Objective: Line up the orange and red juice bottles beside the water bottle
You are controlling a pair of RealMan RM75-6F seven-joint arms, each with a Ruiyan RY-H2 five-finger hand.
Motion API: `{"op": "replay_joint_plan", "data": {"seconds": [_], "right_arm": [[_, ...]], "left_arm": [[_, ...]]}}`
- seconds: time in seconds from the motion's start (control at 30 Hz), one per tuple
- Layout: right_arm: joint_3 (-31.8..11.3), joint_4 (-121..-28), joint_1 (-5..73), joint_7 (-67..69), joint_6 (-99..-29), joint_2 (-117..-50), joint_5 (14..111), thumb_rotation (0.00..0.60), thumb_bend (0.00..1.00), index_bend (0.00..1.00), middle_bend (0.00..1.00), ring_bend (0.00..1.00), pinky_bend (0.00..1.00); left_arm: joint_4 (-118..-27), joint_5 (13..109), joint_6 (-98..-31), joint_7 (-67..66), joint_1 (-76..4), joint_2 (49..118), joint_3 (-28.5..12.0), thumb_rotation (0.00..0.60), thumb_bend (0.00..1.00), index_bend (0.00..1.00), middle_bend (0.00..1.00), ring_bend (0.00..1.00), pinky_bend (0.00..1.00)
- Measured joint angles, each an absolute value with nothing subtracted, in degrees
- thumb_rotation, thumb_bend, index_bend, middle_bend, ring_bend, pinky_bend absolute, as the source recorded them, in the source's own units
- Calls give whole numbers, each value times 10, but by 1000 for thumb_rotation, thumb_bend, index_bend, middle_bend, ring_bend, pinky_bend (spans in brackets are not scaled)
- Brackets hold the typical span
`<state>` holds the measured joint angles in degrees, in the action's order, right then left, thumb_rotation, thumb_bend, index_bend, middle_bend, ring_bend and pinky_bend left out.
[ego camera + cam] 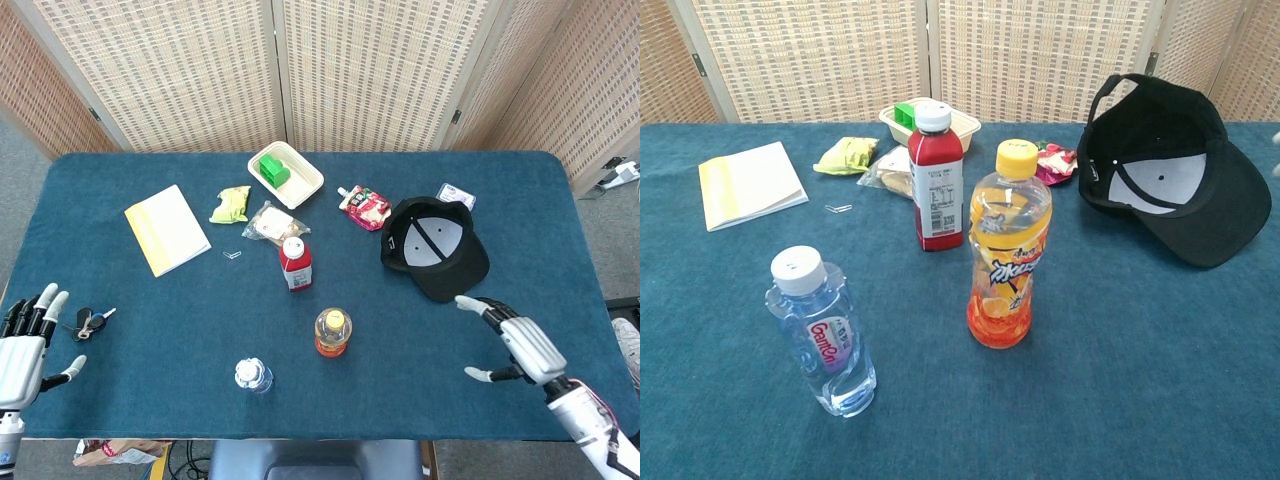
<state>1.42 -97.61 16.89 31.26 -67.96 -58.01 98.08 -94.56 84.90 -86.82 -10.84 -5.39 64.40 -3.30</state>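
Right hand (525,345) spread; orange juice bottle (332,332) stands upright.

Both the left hand (22,350) and the right hand (520,340) have silver-grey metallic backs, slim dark-jointed fingers and pale fingertips.

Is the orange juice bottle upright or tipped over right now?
Upright. The orange juice bottle stands on its base on the table, yellow cap on top; the head view looks straight down onto that cap.
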Motion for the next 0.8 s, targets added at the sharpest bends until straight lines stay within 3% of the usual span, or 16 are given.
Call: {"op": "replay_joint_plan", "data": {"seconds": [0.4, 0.8], "right_arm": [[-6, -954, 296, 426, -593, -646, 1000, 600, 0, 79, 144, 59, 147], [-18, -910, 369, 468, -535, -727, 972, 600, 0, 79, 141, 59, 147]], "left_arm": [[-952, 852, -874, -108, -51, 637, -34, 600, 168, 98, 26, 51, 39], [-951, 851, -875, -108, -49, 637, -34, 600, 168, 98, 25, 50, 39]]}}
